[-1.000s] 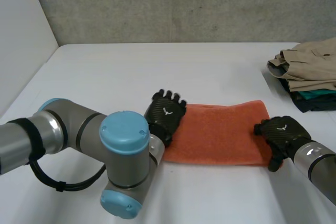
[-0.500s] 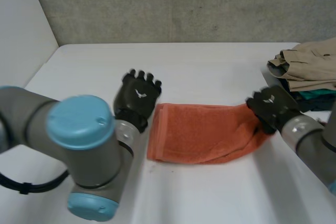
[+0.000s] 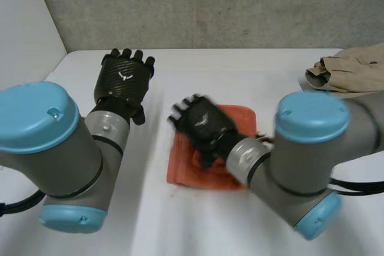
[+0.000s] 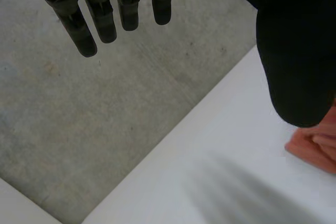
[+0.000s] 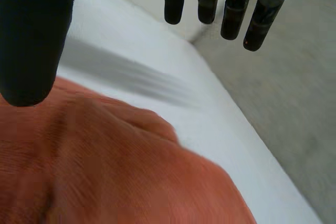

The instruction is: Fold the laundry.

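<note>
White table (image 3: pixel 240 64), orange towel (image 3: pixel 181 169) (folded), clothes pile (image 3: pixel 354 64)

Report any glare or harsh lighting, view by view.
Head view: even, soft light, no glare on the white table. Left wrist view: the left hand reads flat black, without highlights. Right wrist view: the orange towel evenly lit beneath the right hand; no glare.

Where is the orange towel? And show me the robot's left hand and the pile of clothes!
orange towel (image 3: pixel 183 169): head view, on its bare end beside the right hand.
left hand (image 3: pixel 124 80): head view, on the back of the hand.
pile of clothes (image 3: pixel 351 67): head view, on the tan top garment.
</note>
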Motion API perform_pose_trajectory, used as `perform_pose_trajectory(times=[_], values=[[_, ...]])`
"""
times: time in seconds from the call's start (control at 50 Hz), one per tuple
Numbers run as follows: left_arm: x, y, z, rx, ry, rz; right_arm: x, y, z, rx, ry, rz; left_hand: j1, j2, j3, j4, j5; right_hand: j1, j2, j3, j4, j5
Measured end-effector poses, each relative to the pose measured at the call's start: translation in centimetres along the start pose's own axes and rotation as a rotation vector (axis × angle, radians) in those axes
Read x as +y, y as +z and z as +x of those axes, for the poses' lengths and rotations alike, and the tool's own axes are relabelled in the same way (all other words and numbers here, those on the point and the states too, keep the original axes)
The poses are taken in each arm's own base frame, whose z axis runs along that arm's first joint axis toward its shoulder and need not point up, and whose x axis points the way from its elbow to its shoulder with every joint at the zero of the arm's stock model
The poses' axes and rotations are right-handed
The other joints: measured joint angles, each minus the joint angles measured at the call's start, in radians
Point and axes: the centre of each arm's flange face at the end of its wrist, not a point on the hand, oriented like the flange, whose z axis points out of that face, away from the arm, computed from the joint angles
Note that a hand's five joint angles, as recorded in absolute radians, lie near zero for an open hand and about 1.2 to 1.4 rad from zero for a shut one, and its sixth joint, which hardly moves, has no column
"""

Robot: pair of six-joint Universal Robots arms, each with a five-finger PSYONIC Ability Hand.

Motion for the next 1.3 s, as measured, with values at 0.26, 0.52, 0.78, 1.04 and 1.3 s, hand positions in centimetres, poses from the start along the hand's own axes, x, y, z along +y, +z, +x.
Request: perform_pose_trajectory(times=[0.26,0.52,0.78,1.04,1.3], values=[[-0.7,-0.2,7.8,0.249,-0.03,0.091,2.6,-5.7,11.0,0.375,0.507,-0.053,0.008,0.011,0.008,0.01,0.005,0.0,0.0,0.0,0.0,0.0],[3.5,-2.3,12.1,0.402,0.01,-0.007,5.0,-6.0,11.0,0.373,0.49,-0.159,0.349,0.329,0.321,0.332,0.312,0.0,0.0,0.0,0.0,0.0],[5.5,-1.1,12.7,0.354,0.036,-0.061,6.2,-4.4,10.9,0.349,0.461,-0.191,0.886,0.944,0.932,0.943,0.905,0.0,0.0,0.0,0.0,0.0],[5.3,-3.5,10.3,0.244,0.137,-0.14,5.1,-1.9,9.6,0.247,0.587,-0.216,0.886,0.987,0.974,0.993,0.934,0.0,0.0,0.0,0.0,0.0],[4.7,-5.8,8.3,0.233,0.189,-0.15,7.3,2.0,5.5,0.112,0.66,-0.287,0.21,0.219,0.224,0.221,0.201,0.0,0.0,0.0,0.0,0.0]])
